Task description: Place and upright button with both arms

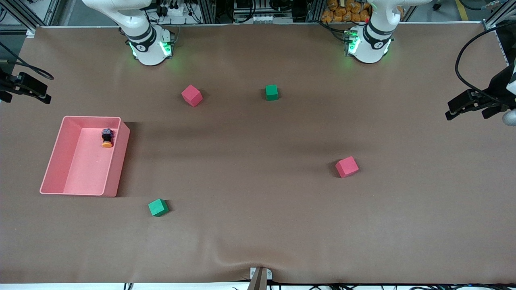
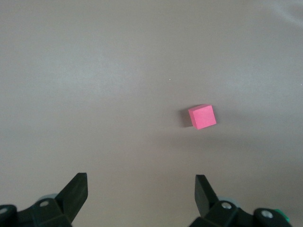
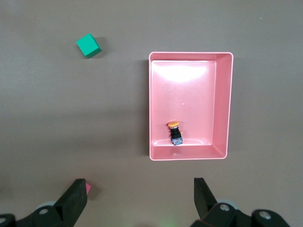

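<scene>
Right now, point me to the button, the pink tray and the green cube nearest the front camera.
button (image 1: 107,138), front view, on its dark body just above the orange cap.
pink tray (image 1: 115,167), front view, on its long side wall.
green cube (image 1: 157,207), front view, on its top face.

A pink tray (image 1: 115,161) sits on a plain brown table (image 1: 258,225). The button (image 1: 107,138) in it has an orange cap and a black body. Two cubes are red (image 1: 191,95) (image 1: 346,166), two green (image 1: 271,92) (image 1: 158,207). The arms (image 1: 141,32) are white with dark grey bands and green-lit bases; both grippers (image 2: 141,196) (image 3: 140,196) are black.
</scene>
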`<act>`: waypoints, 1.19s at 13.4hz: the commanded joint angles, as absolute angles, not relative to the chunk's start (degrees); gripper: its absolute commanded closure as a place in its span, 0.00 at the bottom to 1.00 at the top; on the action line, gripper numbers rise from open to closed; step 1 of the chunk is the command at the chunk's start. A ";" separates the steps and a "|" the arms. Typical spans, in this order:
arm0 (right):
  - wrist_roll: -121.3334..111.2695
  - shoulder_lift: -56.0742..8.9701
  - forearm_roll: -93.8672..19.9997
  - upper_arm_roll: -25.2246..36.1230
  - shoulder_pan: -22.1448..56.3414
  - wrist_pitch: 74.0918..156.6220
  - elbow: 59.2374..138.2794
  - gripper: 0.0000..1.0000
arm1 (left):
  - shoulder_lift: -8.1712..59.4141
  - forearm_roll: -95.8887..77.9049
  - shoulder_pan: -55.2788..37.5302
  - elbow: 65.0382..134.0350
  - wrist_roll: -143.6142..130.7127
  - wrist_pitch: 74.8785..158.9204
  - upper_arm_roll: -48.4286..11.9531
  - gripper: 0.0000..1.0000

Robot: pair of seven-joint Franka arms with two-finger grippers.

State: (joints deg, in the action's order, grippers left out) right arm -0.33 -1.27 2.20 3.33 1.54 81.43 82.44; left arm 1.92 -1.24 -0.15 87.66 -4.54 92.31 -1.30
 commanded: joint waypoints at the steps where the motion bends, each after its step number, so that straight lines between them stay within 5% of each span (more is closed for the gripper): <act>1: 0.79 -0.09 1.23 2.81 1.32 81.30 83.23 0.00 | 1.58 -1.67 0.26 86.92 -3.43 91.32 -1.41 0.00; 9: -8.96 -1.58 0.00 3.08 0.35 77.80 83.93 0.00 | 1.85 -1.76 0.26 87.01 -3.52 90.54 -1.41 0.00; 16: -7.12 -4.48 4.83 3.08 -2.19 80.85 94.47 0.00 | 1.85 -1.67 0.35 87.10 -3.34 90.18 -1.41 0.00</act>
State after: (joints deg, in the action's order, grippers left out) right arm -7.27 -5.45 3.72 3.73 -0.49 79.19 90.89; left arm 1.92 -1.24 0.00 87.63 -4.54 91.06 -1.28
